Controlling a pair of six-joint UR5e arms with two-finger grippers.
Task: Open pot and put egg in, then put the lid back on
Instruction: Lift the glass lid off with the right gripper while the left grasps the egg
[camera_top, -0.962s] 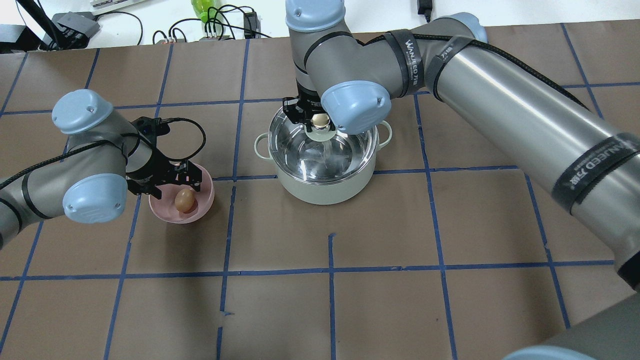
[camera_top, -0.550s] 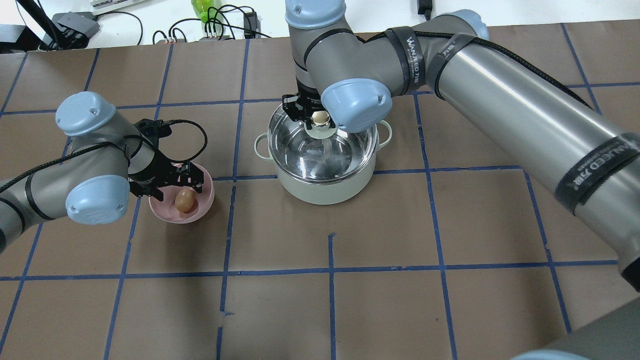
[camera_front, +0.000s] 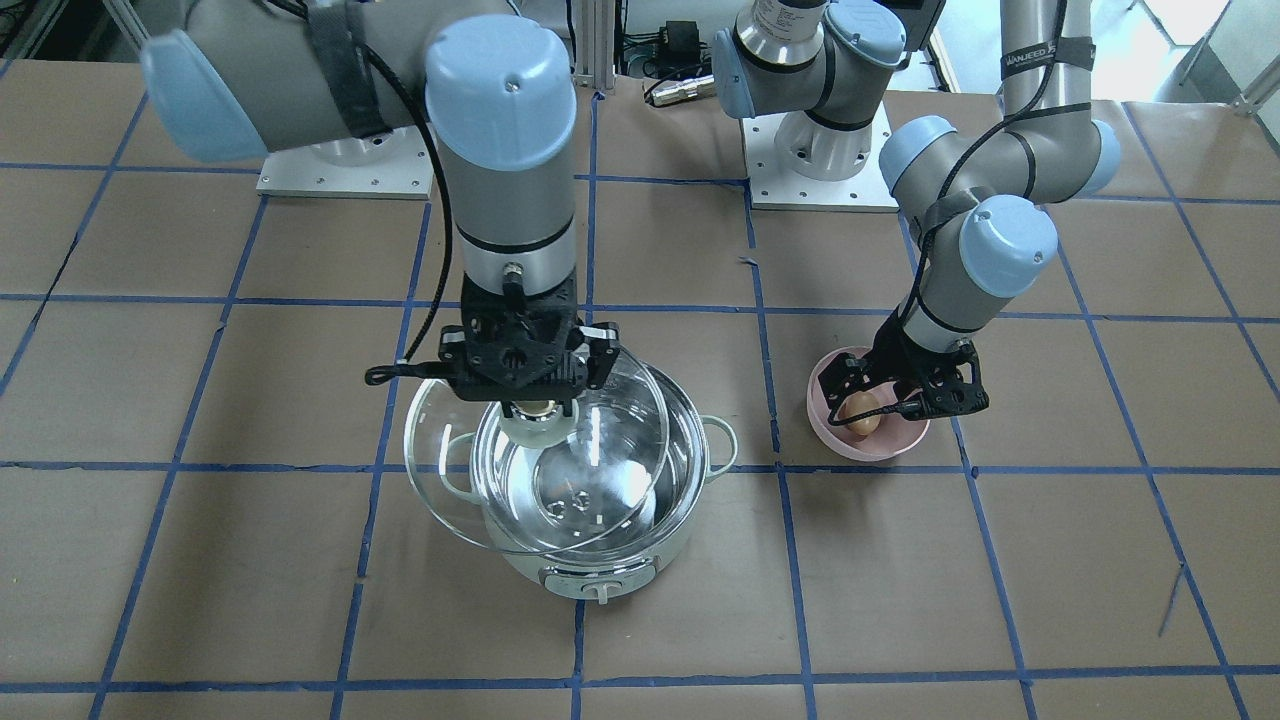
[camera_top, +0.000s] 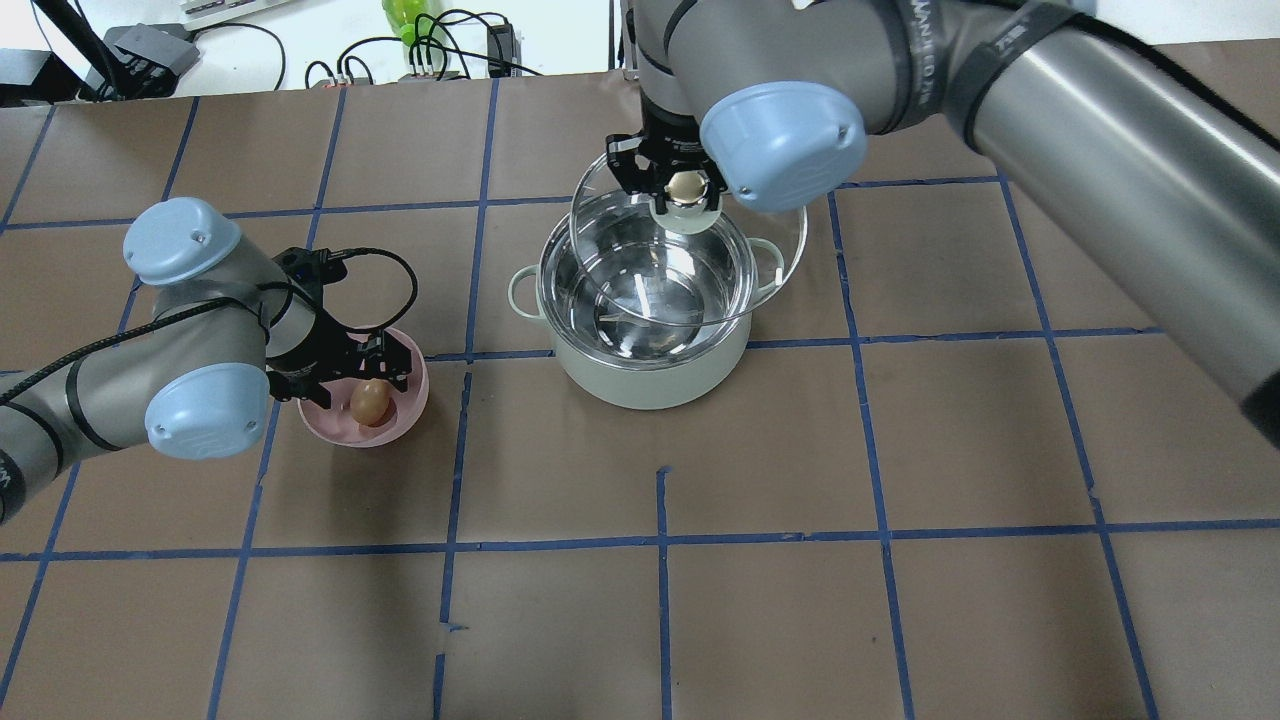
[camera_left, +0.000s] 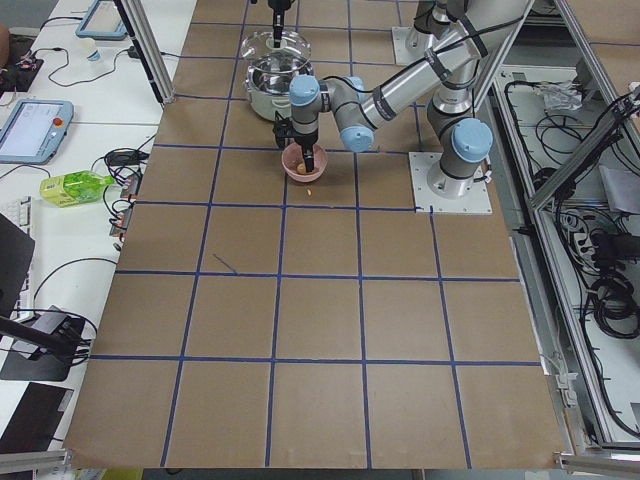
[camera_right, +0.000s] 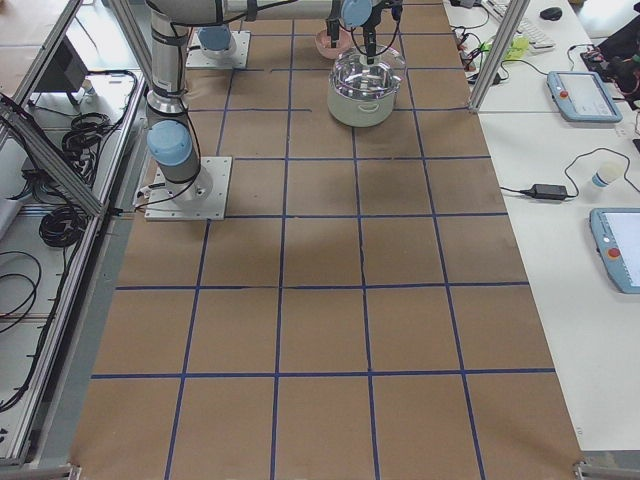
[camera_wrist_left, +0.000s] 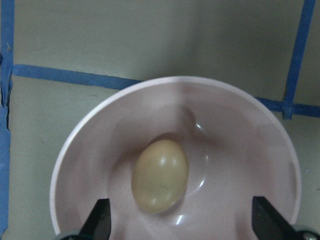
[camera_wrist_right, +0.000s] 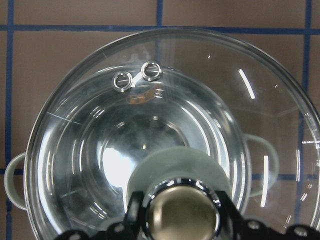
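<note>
RIGHT jaws gripping lid (camera_wrist_right: 165, 115), hoisting it off pot (camera_top: 650, 375), drifting it sideways | LEFT jaws spread wide, lowering over egg (camera_wrist_left: 160, 175) sitting in pink bowl (camera_wrist_left: 240, 150) on desk (camera_top: 800, 450) | pot opening; egg pickup looking next

A wide table (camera_top: 900, 450) covered in brown paper, divided into large squares by blue tape lines (camera_top: 660, 540). White desks (camera_right: 560, 230) alongside hold tablets (camera_right: 575, 95) and a green bottle (camera_left: 75, 187).
</note>
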